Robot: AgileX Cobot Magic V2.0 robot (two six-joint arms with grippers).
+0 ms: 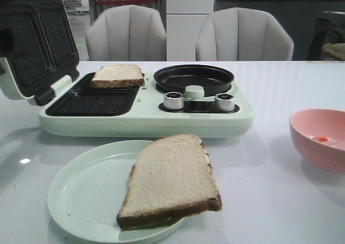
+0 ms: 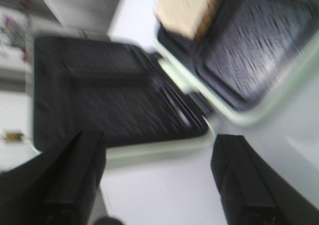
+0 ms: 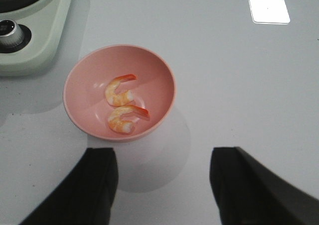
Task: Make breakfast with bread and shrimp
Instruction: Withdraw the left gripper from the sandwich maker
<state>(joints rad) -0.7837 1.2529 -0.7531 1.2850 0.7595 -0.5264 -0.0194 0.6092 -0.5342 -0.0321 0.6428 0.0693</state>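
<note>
One bread slice [image 1: 173, 180] lies on the pale green plate [image 1: 81, 192] at the front. A second bread slice [image 1: 117, 75] rests in the far tray of the open sandwich maker [image 1: 145, 117]; it shows blurred in the left wrist view [image 2: 187, 8]. Two curled orange-pink shrimp [image 3: 120, 91] [image 3: 126, 119] lie in the pink bowl [image 3: 79, 80], which sits at the right in the front view [image 1: 318, 139]. My left gripper [image 2: 158, 172] is open and empty above the table beside the maker's lid. My right gripper [image 3: 163, 180] is open and empty, short of the bowl. Only my left gripper shows in the front view, blurred at the left edge.
The maker's dark lid [image 1: 35, 44] stands open at the left. Its round black pan [image 1: 194, 78] and two knobs [image 1: 173, 100] [image 1: 224, 101] are on the right half. Two grey chairs [image 1: 126, 33] [image 1: 243, 34] stand behind the white table [image 1: 280, 201].
</note>
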